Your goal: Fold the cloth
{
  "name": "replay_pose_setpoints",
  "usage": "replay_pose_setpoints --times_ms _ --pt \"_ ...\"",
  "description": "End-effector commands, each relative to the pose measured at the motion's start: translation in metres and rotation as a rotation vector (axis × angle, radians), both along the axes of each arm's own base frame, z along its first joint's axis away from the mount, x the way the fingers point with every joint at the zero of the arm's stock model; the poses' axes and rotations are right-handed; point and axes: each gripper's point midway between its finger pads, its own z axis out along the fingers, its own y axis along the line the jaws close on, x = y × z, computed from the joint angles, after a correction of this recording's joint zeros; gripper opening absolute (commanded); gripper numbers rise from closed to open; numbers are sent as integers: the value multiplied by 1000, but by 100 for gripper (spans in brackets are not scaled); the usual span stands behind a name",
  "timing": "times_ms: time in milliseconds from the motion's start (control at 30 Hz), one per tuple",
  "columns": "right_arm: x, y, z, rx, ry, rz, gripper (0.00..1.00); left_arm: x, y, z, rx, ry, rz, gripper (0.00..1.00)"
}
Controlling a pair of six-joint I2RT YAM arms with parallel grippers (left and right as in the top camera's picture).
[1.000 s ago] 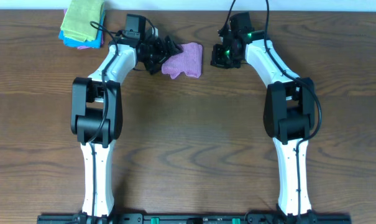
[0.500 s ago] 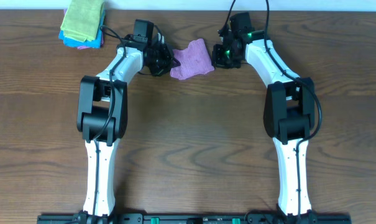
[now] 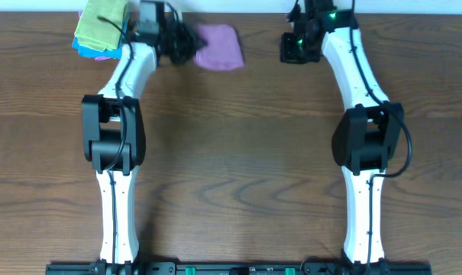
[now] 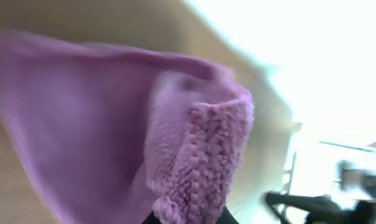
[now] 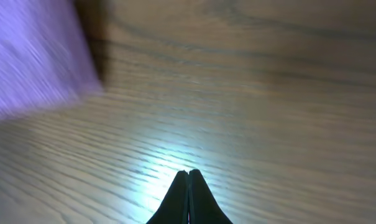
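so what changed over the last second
The left end effector closed on the cloth and moved it toward the far edge, nearer the cloth stack. The right end effector backed away from it, shut throughout. The stack stayed put.

You get a smeared left wrist view — cloth (image 4: pixel 100 124) edges run off-frame; overhead, your left gripper (image 3: pixel 186 47) is blurred, the stack (image 3: pixel 101 27) cropped.
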Motion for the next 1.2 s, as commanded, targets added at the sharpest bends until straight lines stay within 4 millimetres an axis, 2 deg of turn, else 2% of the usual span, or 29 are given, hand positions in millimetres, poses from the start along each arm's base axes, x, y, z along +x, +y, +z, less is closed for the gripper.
replay_pose_setpoints --times_ms 0,133,233,367,500,667,900,1033,1167 --pt "4 -5 13 -38 -36 25 1 22 17 79 -26 -160 27 6" --pt "0 -6 23 -48 -35 39 1 33 59 133 -6 -247 108 6" --pt "0 -6 28 -50 -42 46 1 36 94 158 -1 -280 160 6" --pt "0 -5 30 -49 -48 48 1 41 139 176 27 -325 244 5" --pt "-2 -5 29 -51 -39 51 1 43 180 177 52 -327 323 6" --pt "-4 -5 28 -52 -29 51 1 47 220 172 119 -317 446 6" --pt "-10 1 27 -54 -11 63 1 53 255 169 207 -318 601 6" --pt "-11 5 27 -55 -8 70 1 58 263 176 215 -361 625 6" --pt "-14 10 26 -56 0 80 1 60 272 164 222 -337 652 6"
